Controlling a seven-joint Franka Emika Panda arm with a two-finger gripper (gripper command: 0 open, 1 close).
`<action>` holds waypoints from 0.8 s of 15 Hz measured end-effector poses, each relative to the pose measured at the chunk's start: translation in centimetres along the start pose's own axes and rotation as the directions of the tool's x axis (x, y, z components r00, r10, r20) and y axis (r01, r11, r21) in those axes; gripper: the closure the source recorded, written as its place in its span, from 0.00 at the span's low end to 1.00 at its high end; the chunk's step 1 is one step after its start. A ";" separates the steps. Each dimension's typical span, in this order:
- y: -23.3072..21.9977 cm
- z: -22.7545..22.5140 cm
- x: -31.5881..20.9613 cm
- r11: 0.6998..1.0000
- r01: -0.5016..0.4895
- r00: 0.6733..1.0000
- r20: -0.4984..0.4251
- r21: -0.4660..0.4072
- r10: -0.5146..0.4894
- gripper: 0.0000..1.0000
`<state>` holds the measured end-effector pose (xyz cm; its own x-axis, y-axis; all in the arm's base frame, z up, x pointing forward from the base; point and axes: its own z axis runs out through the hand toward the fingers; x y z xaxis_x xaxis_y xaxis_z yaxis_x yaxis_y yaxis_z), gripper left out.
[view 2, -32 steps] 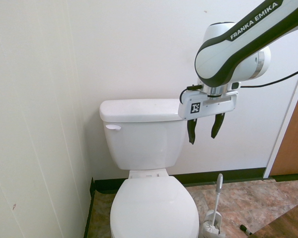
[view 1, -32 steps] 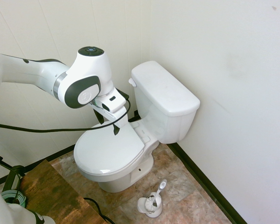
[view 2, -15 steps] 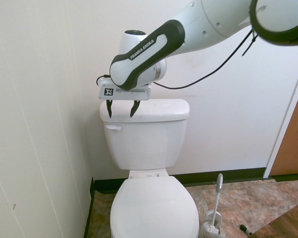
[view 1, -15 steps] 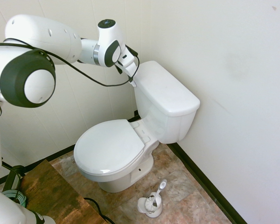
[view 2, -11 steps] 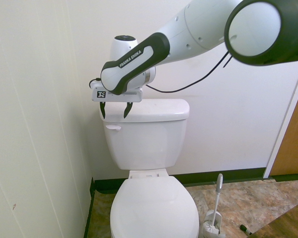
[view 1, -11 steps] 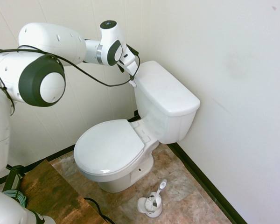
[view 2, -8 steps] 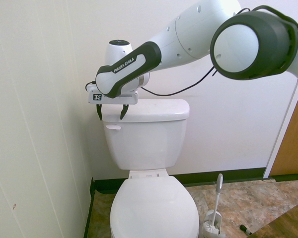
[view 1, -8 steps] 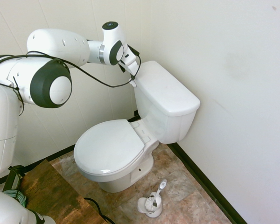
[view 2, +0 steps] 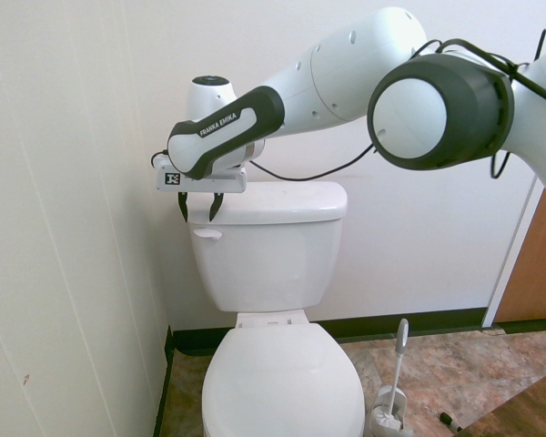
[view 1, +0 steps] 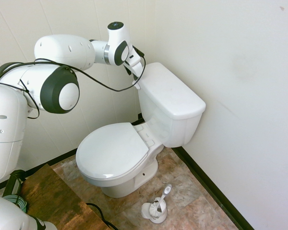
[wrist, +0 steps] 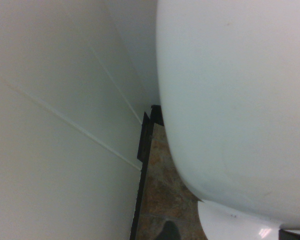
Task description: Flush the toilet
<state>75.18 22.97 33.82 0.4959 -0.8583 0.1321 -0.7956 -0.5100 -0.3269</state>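
The toilet (view 1: 170, 103) is white and glossy, with a boxy tank (view 2: 268, 255) and a closed oval seat lid (view 2: 282, 382). Its small white flush lever (view 2: 207, 234) sits on the tank's front, at the corner nearest the side wall. My gripper (view 2: 198, 209) hangs over that corner of the tank lid, fingers pointing down just above the lever. The fingers stand apart with a narrow gap and nothing between them. In the first exterior view the gripper (view 1: 134, 76) covers the lever. The wrist view shows the tank's white lid (wrist: 230, 100) beside the wall.
A panelled side wall (view 2: 73, 228) stands close beside the tank. A white toilet brush in its holder (view 1: 158, 206) sits on the tiled floor beside the bowl. A brown wooden door (view 2: 537, 264) is at the far right.
The gripper has shifted a little toward the side wall, over the lever's corner of the tank. Its fingers have drawn closer together.
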 end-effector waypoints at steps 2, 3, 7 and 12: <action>0.0 0.1 0.2 1.000 -0.007 1.000 0.001 -0.005 0.007 1.00; 0.0 0.2 0.4 1.000 -0.012 1.000 0.003 -0.006 0.012 1.00; 0.3 0.8 0.8 1.000 -0.026 1.000 0.009 -0.016 0.026 1.00; 0.6 1.5 1.1 0.999 -0.037 0.999 0.016 -0.026 0.038 1.00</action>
<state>75.79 21.80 32.34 0.4710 -0.8760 0.1043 -0.8226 -0.4788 -0.3068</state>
